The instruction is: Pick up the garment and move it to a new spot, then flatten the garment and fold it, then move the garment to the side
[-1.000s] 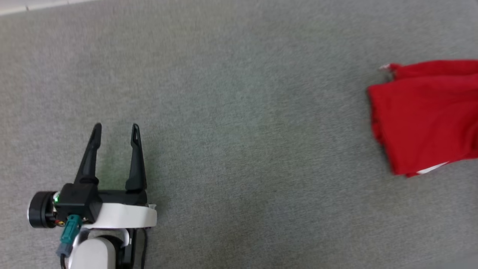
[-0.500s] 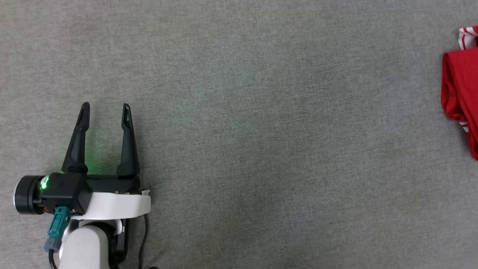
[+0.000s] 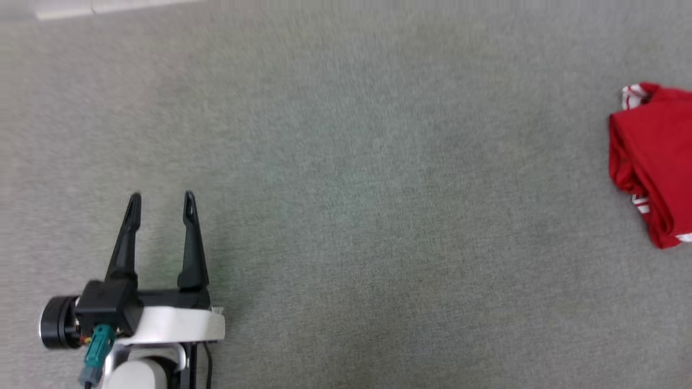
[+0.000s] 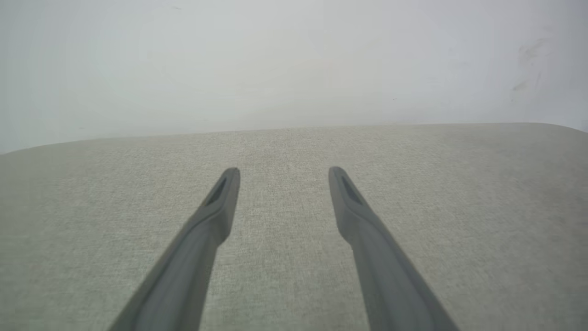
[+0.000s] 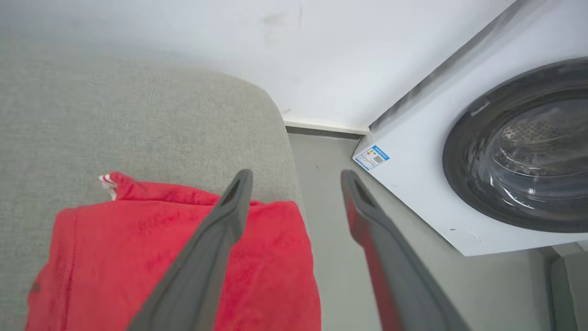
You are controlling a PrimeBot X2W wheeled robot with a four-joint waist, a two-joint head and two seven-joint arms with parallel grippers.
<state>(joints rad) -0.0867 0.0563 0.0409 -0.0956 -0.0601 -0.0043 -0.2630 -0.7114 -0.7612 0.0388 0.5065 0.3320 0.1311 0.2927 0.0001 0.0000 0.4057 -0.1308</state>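
1. The right hand (image 5: pixel 296 174) is opening. Its two long dark fingers were shut a moment ago and are now standing well apart with nothing between them, so it is letting go of the garment (image 5: pixel 101 257).
2. The garment is lying on the counter (image 5: pixel 138 115) beside its rounded corner, beneath that hand's left-side finger in the right wrist view and reaching the counter's edge. In the head view it is sitting at the far right, partly cut off by the frame.
3. The head view is shifting between pictures, so the garment's apparent slide across it is the camera moving as well as the cloth.
4. The left hand (image 3: pixel 161 195) is hovering over bare counter, fingers apart and empty, well apart from the garment.
5. Judging by this, the last step of moving the garment to the side is finishing. The bundle is looking compact but loosely stacked, and the cloth at the edge may be risking a slip toward the floor (image 5: pixel 330 230).
6. The garment is soft red jersey, bending in rounded folds, with striped trim (image 3: pixel 630 97) peeking out at one corner. The counter is wearing a grey woven, matte cover. Beyond it, a washing machine (image 5: pixel 413 174) is showing hard white panels and a dark round glass door.
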